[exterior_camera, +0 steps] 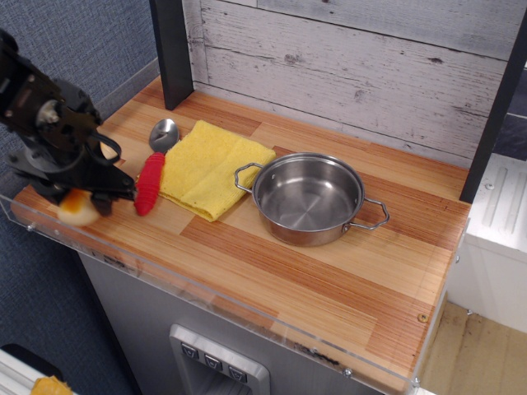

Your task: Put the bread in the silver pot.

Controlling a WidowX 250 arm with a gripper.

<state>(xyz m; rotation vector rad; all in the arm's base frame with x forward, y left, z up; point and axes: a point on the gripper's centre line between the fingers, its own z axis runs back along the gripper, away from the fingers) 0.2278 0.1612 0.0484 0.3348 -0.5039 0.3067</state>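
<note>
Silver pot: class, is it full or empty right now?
Empty. The silver pot shows only its bare shiny inside; the bread sits at the pincer.

black arm, looped cable
</note>
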